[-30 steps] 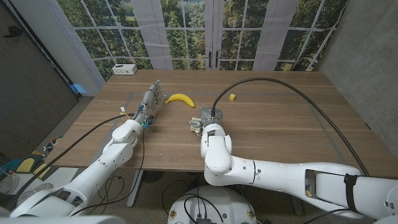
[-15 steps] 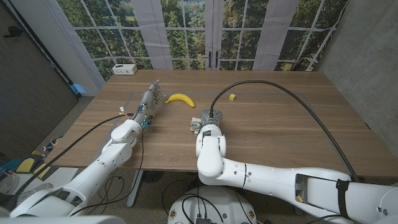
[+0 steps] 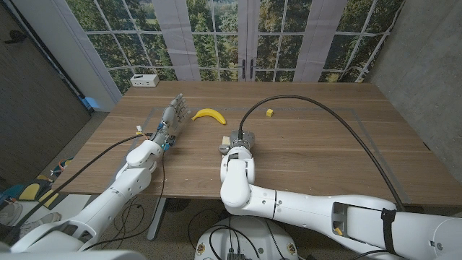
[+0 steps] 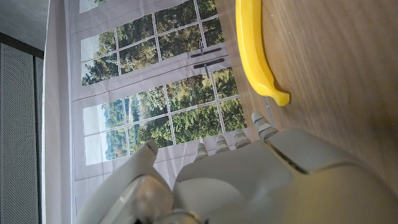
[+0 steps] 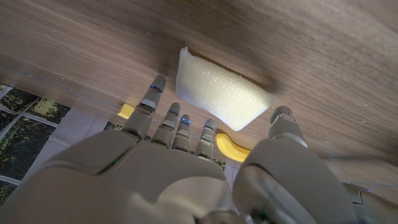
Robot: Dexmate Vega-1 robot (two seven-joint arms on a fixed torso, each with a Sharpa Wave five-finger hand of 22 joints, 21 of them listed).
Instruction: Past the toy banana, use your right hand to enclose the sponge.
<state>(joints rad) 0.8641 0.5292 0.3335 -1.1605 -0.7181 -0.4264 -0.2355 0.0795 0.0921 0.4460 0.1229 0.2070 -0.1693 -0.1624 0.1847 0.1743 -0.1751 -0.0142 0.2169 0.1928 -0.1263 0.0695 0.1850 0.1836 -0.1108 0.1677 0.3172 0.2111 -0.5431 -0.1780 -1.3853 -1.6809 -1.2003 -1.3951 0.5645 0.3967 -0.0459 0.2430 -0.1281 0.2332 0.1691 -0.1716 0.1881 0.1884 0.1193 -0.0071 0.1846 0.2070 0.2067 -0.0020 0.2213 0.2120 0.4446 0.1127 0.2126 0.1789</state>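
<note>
**Right hand poised over sponge, fingers spread**

Since the earlier frame the right hand has come down a little and turned slightly, staying by the sponge [image 5: 221, 93]. Item: sponge, pale, rectangular, lying on the wooden surface [image 3: 325, 137], nearer the robot than the toy banana [image 3: 208, 114]. Item: right hand, holding nothing, fingers [image 5: 149, 102] wide on one side of the sponge and thumb on the other, not yet touching it as far as the wrist view shows. Item: left hand [image 3: 173, 112], open, beside the banana. Judgement: lower the hand squarely, then curl fingers and thumb evenly round both long edges, avoiding any push that skids the sponge.
</note>
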